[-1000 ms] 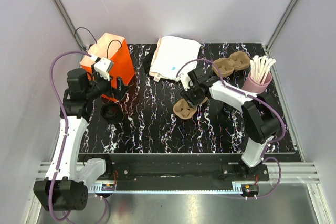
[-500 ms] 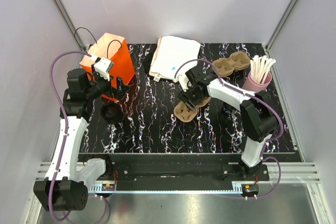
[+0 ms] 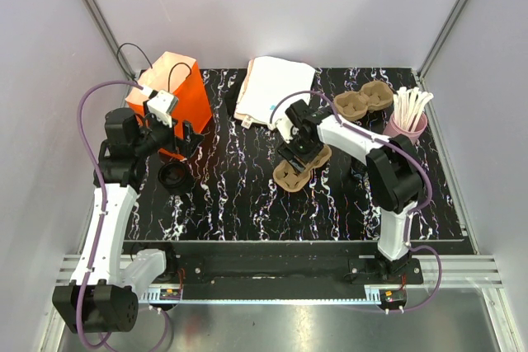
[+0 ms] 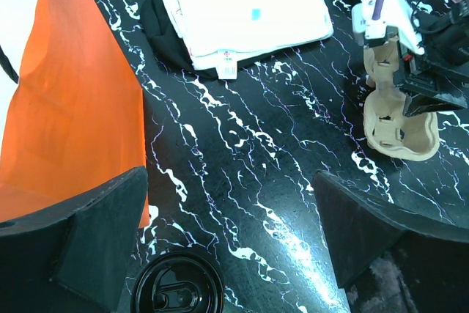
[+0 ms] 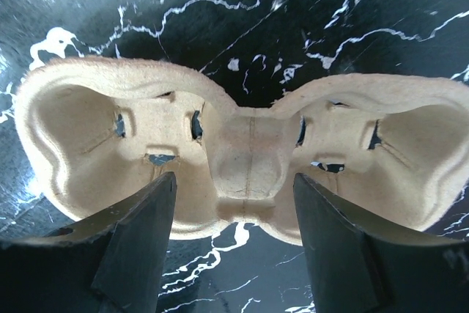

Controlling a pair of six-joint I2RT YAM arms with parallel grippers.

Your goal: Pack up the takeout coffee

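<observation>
A brown pulp two-cup carrier [image 3: 297, 169] lies mid-table, empty. My right gripper [image 3: 295, 149] stands over it, open; in the right wrist view the fingers flank the carrier's [image 5: 249, 155] middle bridge without touching it, the gripper [image 5: 234, 181] holding nothing. My left gripper [image 3: 186, 136] hangs open beside the orange paper bag [image 3: 177, 92], wide apart [image 4: 229, 177] over bare table. A glossy round black piece with a lid-like recess [image 4: 176, 287] lies just below it [image 3: 175, 175]. The takeout coffee is hidden or out of view.
A second pulp carrier [image 3: 365, 102] sits at the back right beside a pink cup of white sticks [image 3: 404, 125]. A stack of white cloth [image 3: 272, 88] lies at the back centre. Grey walls close in the black marbled table [image 3: 247, 204].
The right gripper's jaws have spread wider around the carrier, and the right wrist has shifted slightly left. The left arm has not moved.
</observation>
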